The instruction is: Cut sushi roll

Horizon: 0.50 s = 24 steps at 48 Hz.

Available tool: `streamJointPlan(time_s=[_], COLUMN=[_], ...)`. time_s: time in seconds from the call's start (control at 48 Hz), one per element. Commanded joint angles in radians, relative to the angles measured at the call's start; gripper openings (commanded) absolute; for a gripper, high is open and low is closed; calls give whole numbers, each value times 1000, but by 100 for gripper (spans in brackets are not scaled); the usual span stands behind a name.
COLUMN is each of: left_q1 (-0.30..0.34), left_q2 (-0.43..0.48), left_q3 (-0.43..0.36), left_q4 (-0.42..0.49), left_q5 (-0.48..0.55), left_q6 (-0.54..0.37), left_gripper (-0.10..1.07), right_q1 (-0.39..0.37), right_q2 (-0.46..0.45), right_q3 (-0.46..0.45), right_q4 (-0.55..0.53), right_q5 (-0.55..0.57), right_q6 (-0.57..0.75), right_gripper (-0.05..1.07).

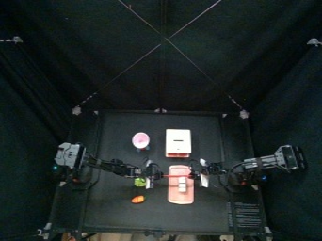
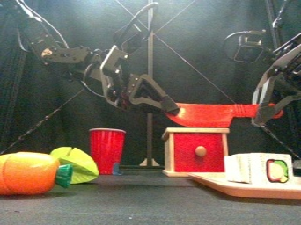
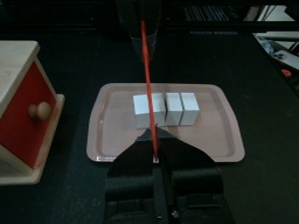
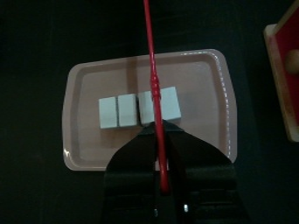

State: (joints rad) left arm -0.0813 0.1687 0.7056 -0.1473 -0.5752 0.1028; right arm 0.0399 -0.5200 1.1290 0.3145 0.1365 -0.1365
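Knife (image 3: 145,79) sits clamped edge-down between my left tool (image 3: 156,166) and my right tool (image 4: 167,166), each shut on one end of the red blade. Directly below it, the sushi roll (image 3: 165,107) lies on the pink tray (image 3: 222,140), already showing segments. I judge cutting is midway; next I must line the blade over an uncut stretch and press straight down. Farther off stands the wooden box (image 3: 21,109).
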Motion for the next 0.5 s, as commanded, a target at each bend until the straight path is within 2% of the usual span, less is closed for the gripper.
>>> streamJointPlan(time_s=[0.0, 0.479], left_q1=[0, -5], left_q2=[-3, 103], left_q3=[-34, -117], left_q4=[3, 5], left_q5=[-5, -5], left_q6=[5, 5], left_gripper=[30, 30], right_q1=[2, 5], right_q2=[-12, -12], right_q3=[8, 72], right_q4=[14, 60], right_q5=[2, 26], right_q6=[2, 2], right_gripper=[40, 40])
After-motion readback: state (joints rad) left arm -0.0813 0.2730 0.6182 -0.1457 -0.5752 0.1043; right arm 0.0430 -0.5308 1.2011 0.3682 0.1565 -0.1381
